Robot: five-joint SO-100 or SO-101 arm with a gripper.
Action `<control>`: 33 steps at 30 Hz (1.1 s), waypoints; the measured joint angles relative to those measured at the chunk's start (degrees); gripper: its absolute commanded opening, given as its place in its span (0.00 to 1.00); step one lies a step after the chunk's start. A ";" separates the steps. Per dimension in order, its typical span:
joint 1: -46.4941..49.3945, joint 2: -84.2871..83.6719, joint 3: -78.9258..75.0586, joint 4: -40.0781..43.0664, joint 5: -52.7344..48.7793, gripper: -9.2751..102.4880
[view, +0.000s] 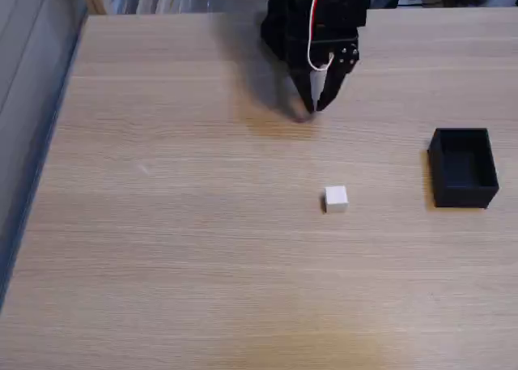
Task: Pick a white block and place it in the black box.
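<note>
- White block (336,198): it sits alone on the wooden worktop (186,248), a little right of the middle of the frame and nearest the camera of the task's things. Nothing touches it. It is a cube, so no side is longer than another; its faces look roughly square to the frame edges.
- Black box (463,167): it stands at the right edge of the frame, slightly higher in the picture than the block and well apart from it. Its top is open and the inside looks empty, though the dark floor is hard to read.
- Fingers (314,105): they hang point-down from the black arm (316,22) at the upper middle of the frame, tips brought together near the worktop, closed and holding nothing.
- The relation that matters: the block lies straight down-frame from the tips and a touch to the right, clearly apart. My judgement is that the fingers must open, then travel toward the camera to straddle it.
- The block is not yet picked.
</note>
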 measured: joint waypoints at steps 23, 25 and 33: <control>-0.53 -28.65 -19.34 -5.45 0.44 0.33; 0.00 -29.71 -19.42 -5.89 -0.26 0.34; 1.32 -36.12 -23.99 -7.73 -2.72 0.35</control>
